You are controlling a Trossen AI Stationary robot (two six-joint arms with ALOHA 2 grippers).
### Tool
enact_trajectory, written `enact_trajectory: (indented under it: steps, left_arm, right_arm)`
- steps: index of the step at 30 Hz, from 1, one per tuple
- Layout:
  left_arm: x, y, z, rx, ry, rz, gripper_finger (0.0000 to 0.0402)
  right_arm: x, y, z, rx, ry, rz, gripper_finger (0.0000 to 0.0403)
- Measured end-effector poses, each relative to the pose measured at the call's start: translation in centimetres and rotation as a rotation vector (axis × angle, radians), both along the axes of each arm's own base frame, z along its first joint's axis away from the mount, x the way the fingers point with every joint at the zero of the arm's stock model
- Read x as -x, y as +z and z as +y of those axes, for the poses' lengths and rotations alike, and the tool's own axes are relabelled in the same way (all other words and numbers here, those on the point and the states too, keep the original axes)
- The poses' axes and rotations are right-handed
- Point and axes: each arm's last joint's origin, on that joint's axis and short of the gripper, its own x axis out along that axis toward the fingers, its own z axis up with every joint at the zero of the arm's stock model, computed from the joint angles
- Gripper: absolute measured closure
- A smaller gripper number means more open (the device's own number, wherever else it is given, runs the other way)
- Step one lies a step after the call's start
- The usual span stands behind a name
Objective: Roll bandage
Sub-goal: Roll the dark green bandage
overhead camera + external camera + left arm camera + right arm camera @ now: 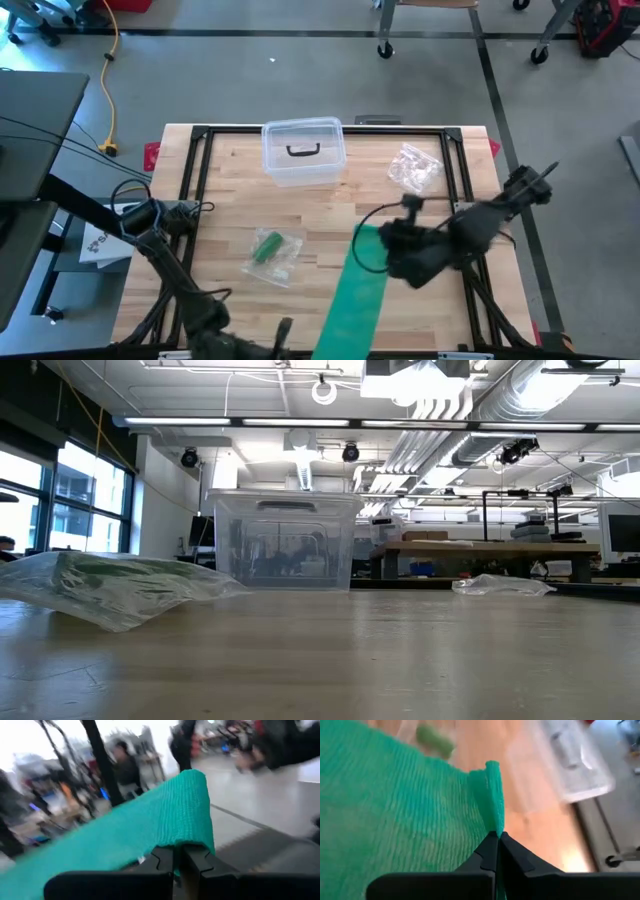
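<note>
A long green bandage runs as a flat strip from the table's middle right to its near edge. My right gripper is shut on its far end, and the right wrist view shows the same gripper and bandage. My left gripper is shut on the near end at the table's front edge; the left wrist view shows that gripper with the bandage over it. Neither gripper nor the bandage shows in the low view. My left gripper pinches the bandage's near end between its two fingers, roughly level. The cloth folds over the fingertips in a rounded hump, and the rest stretches away as a broad band. My right gripper pinches a bunched corner of the far end between its two fingers, slanting down from the table's right. The pinched cloth stands up in a narrow fold, and the strip spreads wide from there.
A clear lidded box stands at the far middle. A plastic bag holding a green roll lies left of the bandage. A crumpled clear bag lies at the far right. A black frame borders the table.
</note>
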Motion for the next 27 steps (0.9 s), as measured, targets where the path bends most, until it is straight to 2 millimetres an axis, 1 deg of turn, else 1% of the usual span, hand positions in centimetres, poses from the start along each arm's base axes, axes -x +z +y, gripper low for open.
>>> enact_trajectory:
  steps: [3,6,8,11,13,17,21,24,27]
  left_arm:
    - [0.8,1.1,-0.3,-0.05,0.1,-0.1,0.0401]
    - [1.3,2.0,-0.1,-0.1,0.242,-0.166,0.0401]
    - [1.2,2.6,0.5,-0.127,0.316,-0.196,0.0401]
    - [0.2,3.3,1.8,-0.162,0.413,-0.233,0.0401]
    - [-0.6,3.6,2.9,-0.182,0.501,-0.231,0.0401]
    - [-2.4,3.9,5.3,-0.272,0.702,-0.173,0.0401]
    - [-3.9,3.8,7.3,-0.364,0.817,-0.119,0.0401]
    - [-4.5,3.8,8.3,-0.418,0.89,-0.069,0.0401]
    - [-4.6,3.7,8.6,-0.46,0.935,-0.027,0.0401]
  right_arm:
    - [-1.0,-3.7,0.9,-0.058,0.035,0.021,0.0403]
    - [-1.7,-6.7,2.3,-0.153,0.097,-0.011,0.0403]
    - [-2.1,-8.3,3.2,-0.221,0.143,-0.067,0.0403]
    - [-2.2,-10.1,4.5,-0.311,0.2,-0.148,0.0403]
    - [-2.1,-10.9,5.4,-0.368,0.228,-0.215,0.0403]
    - [-1.5,-11.7,7.5,-0.453,0.271,-0.325,0.0403]
    - [-0.7,-12.5,10.2,-0.506,0.331,-0.387,0.0403]
    - [0.0,-13.0,12.1,-0.541,0.377,-0.418,0.0403]
    - [1.1,-12.6,14.2,-0.546,0.423,-0.468,0.0403]
